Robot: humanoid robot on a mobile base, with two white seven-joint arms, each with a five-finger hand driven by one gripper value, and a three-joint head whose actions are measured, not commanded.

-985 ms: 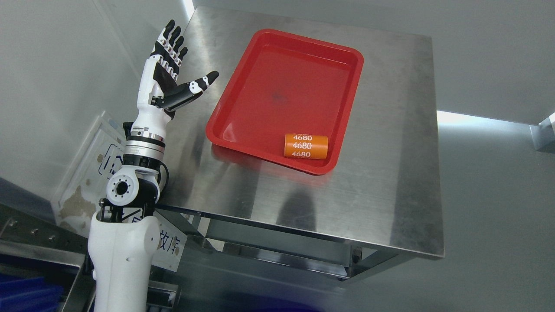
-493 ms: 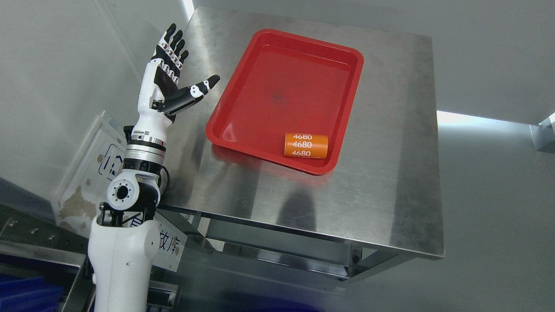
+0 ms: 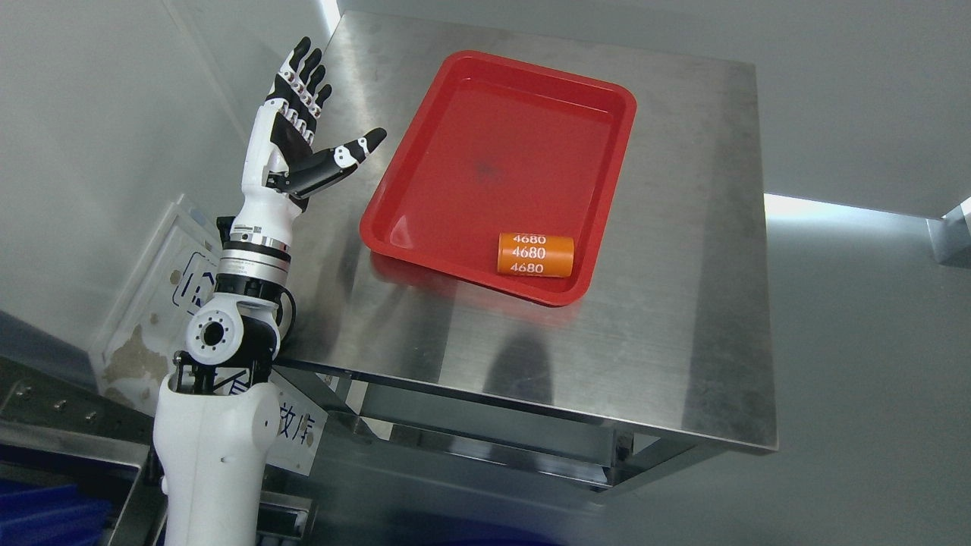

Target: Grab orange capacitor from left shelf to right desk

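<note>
The left hand is raised at the upper left, fingers spread and nothing held. The orange capacitor (marked 4680) is seen well apart, lying in the red tray near the frame's centre.

Single head view, looking steeply down, steel desk filling mid-frame, left arm close at lower left

I read "4680" printed three times in white on the side of the orange capacitor. The white sign below the desk edge bears blue Chinese characters, partly hidden and not fully legible.
</note>
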